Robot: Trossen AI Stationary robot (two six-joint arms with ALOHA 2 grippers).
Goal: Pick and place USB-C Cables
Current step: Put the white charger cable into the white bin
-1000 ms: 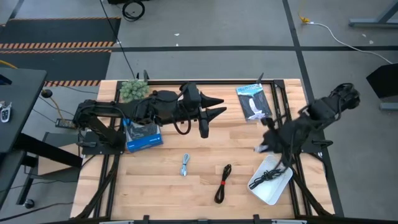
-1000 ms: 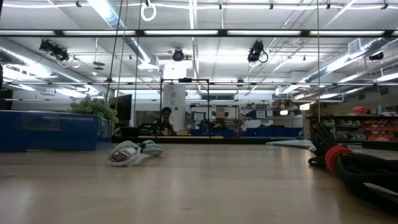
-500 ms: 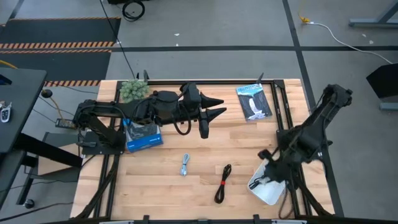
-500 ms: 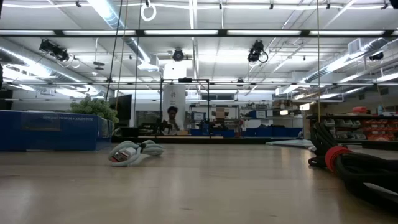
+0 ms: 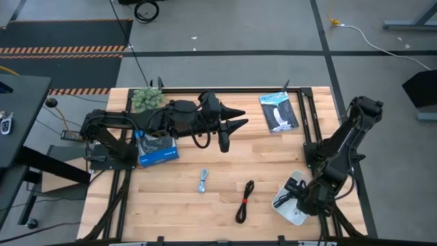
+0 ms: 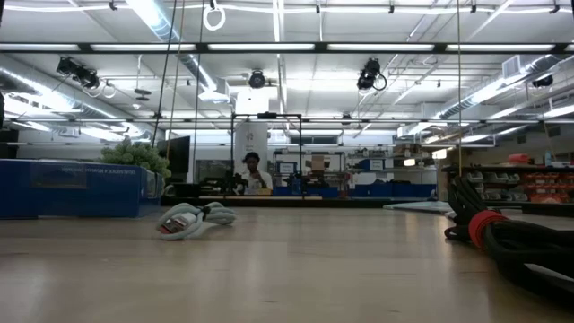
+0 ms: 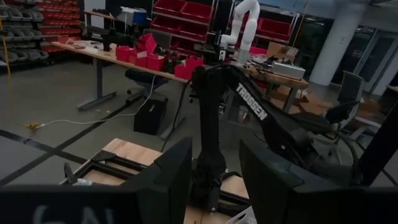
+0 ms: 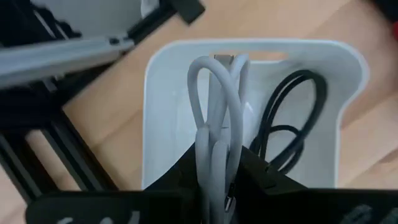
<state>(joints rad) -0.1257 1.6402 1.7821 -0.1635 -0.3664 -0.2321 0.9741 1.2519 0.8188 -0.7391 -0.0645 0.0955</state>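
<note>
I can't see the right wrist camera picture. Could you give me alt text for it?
The right gripper holds a white coiled cable between its two dark fingers, over a white rectangular plastic tray on the light wooden table. A thin black looped cable already lies in the tray.
</note>
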